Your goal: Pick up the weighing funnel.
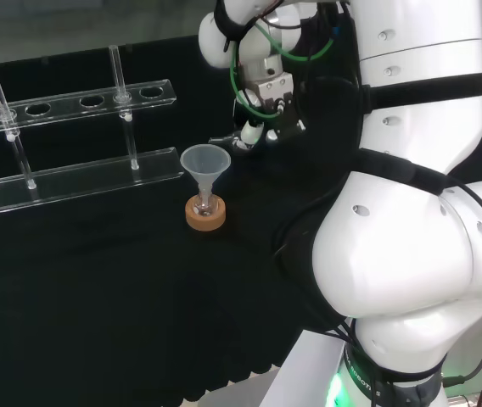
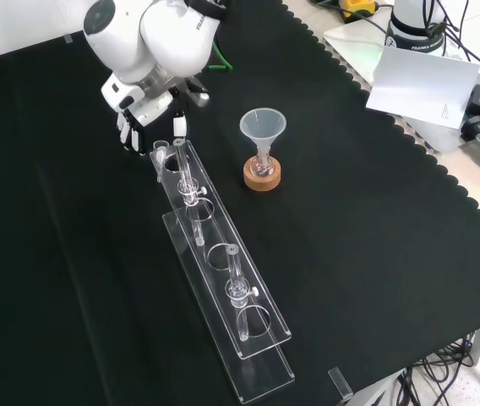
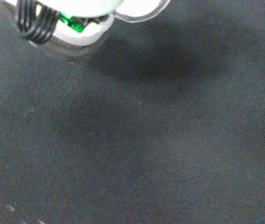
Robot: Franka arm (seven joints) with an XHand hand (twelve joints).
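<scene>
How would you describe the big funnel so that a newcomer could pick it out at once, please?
In the front view, a long clear rack runs across the black cloth. Right of its far end sits a cork ring with a small flask, and the funnel stands mouth up in it. It alone is cone-shaped; the rack holds thin upright tubes.

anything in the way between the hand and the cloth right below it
Yes: a clear glass piece is at the fingertips, between the cloth and the hand. In the front view the tube rack has its end close beside it, the funnel farther right.
</scene>
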